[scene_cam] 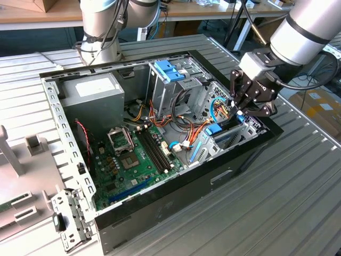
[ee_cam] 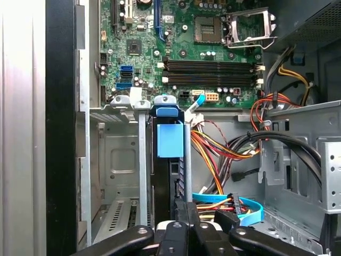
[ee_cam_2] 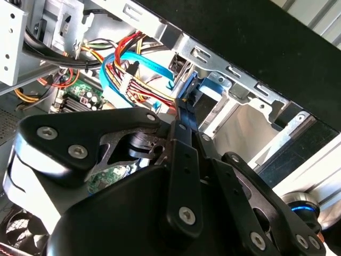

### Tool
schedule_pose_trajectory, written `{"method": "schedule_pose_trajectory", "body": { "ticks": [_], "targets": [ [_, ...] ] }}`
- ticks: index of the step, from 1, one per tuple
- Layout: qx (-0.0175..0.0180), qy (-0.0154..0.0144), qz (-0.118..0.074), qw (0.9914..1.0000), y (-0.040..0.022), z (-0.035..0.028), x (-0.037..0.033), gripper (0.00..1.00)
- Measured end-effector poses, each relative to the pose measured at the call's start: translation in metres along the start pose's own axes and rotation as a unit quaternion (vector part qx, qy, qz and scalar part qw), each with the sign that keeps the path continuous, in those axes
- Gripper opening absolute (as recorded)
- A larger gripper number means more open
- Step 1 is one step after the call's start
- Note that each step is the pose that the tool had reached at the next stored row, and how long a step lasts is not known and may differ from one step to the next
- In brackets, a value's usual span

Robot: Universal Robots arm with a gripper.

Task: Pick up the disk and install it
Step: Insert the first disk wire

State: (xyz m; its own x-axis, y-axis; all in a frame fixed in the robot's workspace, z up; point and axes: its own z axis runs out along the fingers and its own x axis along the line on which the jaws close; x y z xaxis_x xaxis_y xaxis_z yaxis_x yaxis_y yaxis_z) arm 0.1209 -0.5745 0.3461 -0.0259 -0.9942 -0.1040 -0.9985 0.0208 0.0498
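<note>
Inside the open black computer case (scene_cam: 160, 202) lying on its side on the ribbed metal surface (scene_cam: 287, 213), the exterior view shows the black tool (scene_cam: 241, 110) lowered into the corner bay at the exterior view's right. A blue plastic tab (scene_cam: 213, 129) sits just below it among orange and blue cables, and I judge that to be the rail of the disk, standing on edge in the bay so it can slide down between the guides. The silver arm (scene_cam: 306, 26) reaches in from the upper right, its wrist pitched down so the tool points into the case. A grey power-supply box (scene_cam: 93, 93) and a metal drive cage with a blue latch (scene_cam: 169, 72) lie well apart from the tool.

In the second wrist view, the tool's black linkage (ee_cam_2: 184, 176) runs together to a narrow tip just beside a blue plastic piece (ee_cam_2: 210, 85) at the bay's metal wall; the links look drawn in tight, yet what lies between the tips is hidden, so I cannot tell the grip.

In the first wrist view, the dark disk with its blue plastic tab (ee_cam: 170, 140) stands upright between two silver guide rails (ee_cam: 142, 160) of the bay, straight ahead of the tool. A green motherboard (ee_cam: 186, 48) lies beyond.
</note>
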Motion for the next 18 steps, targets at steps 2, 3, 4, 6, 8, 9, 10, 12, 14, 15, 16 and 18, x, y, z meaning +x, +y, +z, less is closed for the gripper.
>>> {"method": "schedule_pose_trajectory", "body": {
  "ticks": [2, 3, 4, 6, 8, 9, 10, 12, 14, 15, 16, 18],
  "targets": [
    [0.0, 0.0003, 0.0, 1.0, -0.0006, -0.003, -0.0003, 0.11],
    [0.0, 0.0003, 0.0, 1.0, -0.001, -0.0039, -0.0004, 0.11],
    [0.0, 0.0004, 0.0, 1.0, -0.0018, -0.005, -0.0005, 0.11],
    [-0.0001, 0.0005, 0.0, 1.0, -0.005, -0.0072, -0.0009, 0.11],
    [-0.0002, 0.0004, 0.0, 1.0, -0.0071, -0.0086, -0.0011, 0.11],
    [-0.0003, 0.0004, 0.0, 1.0, -0.009, -0.0099, -0.0012, 0.11],
    [-0.0004, 0.0005, 0.0, 1.0, -0.011, -0.0114, -0.0014, 0.11],
    [-0.0007, 0.0004, 0.0, 1.0, -0.0142, -0.0139, -0.0018, 0.11],
    [-0.0008, 0.0004, 0.0, 1.0, -0.0165, -0.016, -0.0021, 0.11],
    [-0.0009, 0.0004, 0.0, 1.0, -0.0173, -0.0168, -0.0021, 0.11],
    [-0.0011, 0.0004, 0.0, 1.0, -0.0187, -0.0179, -0.0023, 0.11],
    [-0.0014, 0.0004, 0.0, 1.0, -0.0223, -0.0211, -0.0027, 0.11]
  ]
}}
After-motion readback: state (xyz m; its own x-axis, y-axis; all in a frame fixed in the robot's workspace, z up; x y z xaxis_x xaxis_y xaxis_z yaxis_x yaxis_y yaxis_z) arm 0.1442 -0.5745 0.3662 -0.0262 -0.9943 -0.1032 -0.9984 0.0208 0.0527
